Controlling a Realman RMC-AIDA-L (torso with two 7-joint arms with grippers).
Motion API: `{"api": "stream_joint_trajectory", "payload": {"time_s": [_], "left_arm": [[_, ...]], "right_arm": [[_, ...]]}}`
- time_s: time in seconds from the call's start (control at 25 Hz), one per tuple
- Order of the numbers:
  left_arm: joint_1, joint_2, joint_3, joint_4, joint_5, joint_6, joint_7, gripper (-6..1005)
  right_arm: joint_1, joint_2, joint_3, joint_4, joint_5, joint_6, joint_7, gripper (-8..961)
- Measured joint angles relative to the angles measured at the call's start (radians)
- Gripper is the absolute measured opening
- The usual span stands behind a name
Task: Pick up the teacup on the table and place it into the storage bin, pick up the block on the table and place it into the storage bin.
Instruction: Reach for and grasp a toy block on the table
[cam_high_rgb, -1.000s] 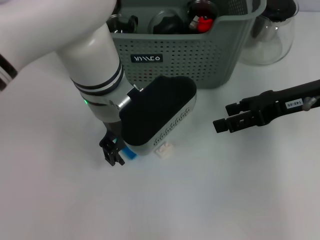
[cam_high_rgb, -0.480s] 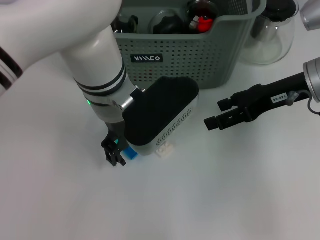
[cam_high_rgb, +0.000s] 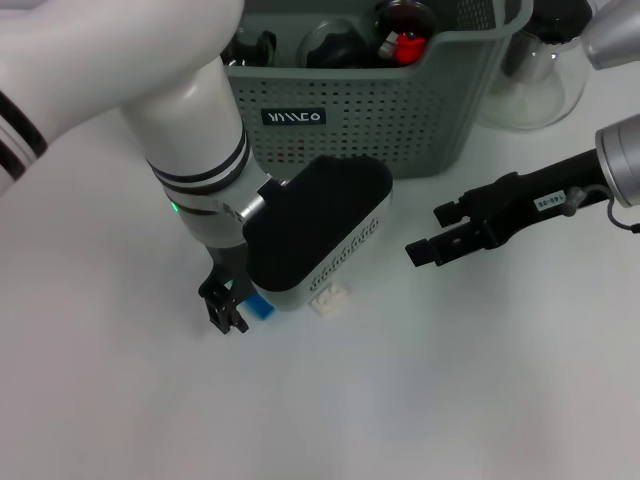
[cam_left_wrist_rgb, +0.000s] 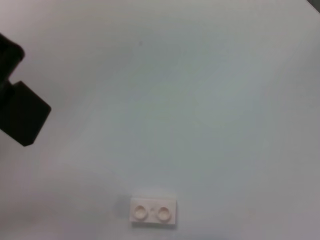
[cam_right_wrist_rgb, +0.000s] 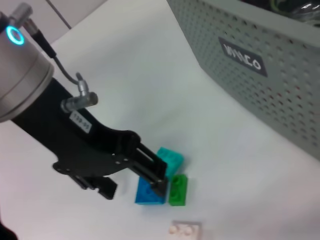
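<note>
Blue block (cam_right_wrist_rgb: 150, 192) between left gripper (cam_right_wrist_rgb: 161, 186) jaws — not gripped, right gripper (cam_high_rgb: 434, 232) jaws wide

Head view: high, looking forward and down over white table (cam_high_rgb: 480, 400); storage bin (cam_high_rgb: 400, 110) at 12 o'clock, left arm filling 10 o'clock, right arm entering from 3.

Left wrist view: near, facing down onto bare table; white two-stud block (cam_left_wrist_rgb: 153, 212) at 6 o'clock.

Right wrist view: low oblique toward left pincer (cam_right_wrist_rgb: 157, 180), bin wall at 2 o'clock.

All three views share white block.
</note>
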Motion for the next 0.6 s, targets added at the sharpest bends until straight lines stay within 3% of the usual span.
{"api": "stream_joint_trajectory", "payload": {"time_s": [0.6], "left_arm": [[-0.002, 0.002, -0.006, -0.038, 0.003, -0.027, 0.0, 817]], "right_arm": [[0.02, 0.0, -0.05, -0.002, 0.002, 0.046, 0.029, 944]]}}
